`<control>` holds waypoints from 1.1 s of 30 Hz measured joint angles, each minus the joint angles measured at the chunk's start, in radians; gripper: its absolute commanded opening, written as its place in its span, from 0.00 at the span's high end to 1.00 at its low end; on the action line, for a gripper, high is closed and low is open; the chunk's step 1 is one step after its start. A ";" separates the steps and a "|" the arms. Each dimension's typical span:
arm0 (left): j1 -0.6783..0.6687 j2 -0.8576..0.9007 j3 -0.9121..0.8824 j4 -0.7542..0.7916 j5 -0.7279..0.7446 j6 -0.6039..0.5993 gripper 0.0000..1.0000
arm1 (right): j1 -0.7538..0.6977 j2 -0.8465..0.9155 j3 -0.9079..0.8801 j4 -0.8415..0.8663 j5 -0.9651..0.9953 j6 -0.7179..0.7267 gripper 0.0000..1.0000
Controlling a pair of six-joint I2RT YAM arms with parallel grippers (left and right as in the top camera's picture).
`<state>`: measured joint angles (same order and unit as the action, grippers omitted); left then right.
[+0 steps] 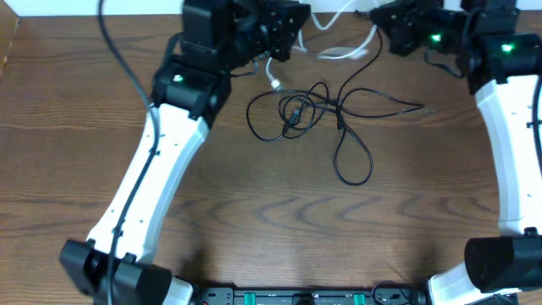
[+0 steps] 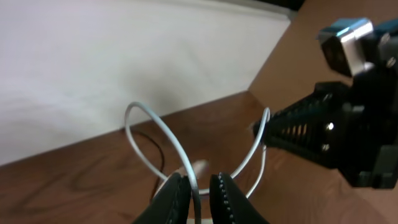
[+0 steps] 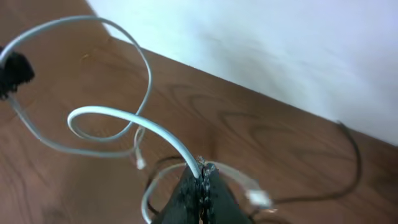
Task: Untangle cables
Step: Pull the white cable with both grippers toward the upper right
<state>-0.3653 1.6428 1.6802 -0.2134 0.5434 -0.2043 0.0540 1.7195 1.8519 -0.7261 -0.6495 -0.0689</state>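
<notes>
The white cable [image 1: 343,52] loops between both grippers near the table's far edge, with one plug [image 1: 275,82] hanging below the left gripper [image 1: 284,42]. In the left wrist view the left gripper [image 2: 199,178] stands slightly open. The white cable [image 2: 149,115] runs between its fingers, against the left one, with a gap to the right one. My right gripper [image 3: 202,167] is shut on the white cable [image 3: 124,115] and also shows in the overhead view [image 1: 381,21]. The black cable [image 1: 339,110] lies in tangled loops on the table's middle, below both grippers.
A white wall [image 2: 124,50] runs along the table's far edge just behind the grippers. The wooden table [image 1: 85,169] spreads around the black loops. Both white arm links [image 1: 161,161] [image 1: 512,152] reach in from the near corners.
</notes>
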 measured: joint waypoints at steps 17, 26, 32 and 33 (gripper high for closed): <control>-0.163 0.068 0.003 -0.052 -0.142 0.006 0.02 | -0.069 0.000 -0.002 0.032 0.490 0.112 0.99; -0.126 0.068 0.003 -0.214 -0.282 0.057 0.02 | -0.152 0.001 -0.002 0.220 0.820 0.129 0.99; -0.107 0.068 0.003 -0.217 -0.303 0.071 0.02 | -0.195 0.010 -0.002 0.197 1.009 0.134 0.99; -0.106 0.068 0.003 -0.217 -0.306 0.071 0.02 | -0.208 0.016 -0.002 0.188 1.030 0.138 0.99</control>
<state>-0.4713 1.7111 1.6836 -0.4309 0.2379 -0.1329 -0.1539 1.7359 1.8500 -0.5377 0.3801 0.0696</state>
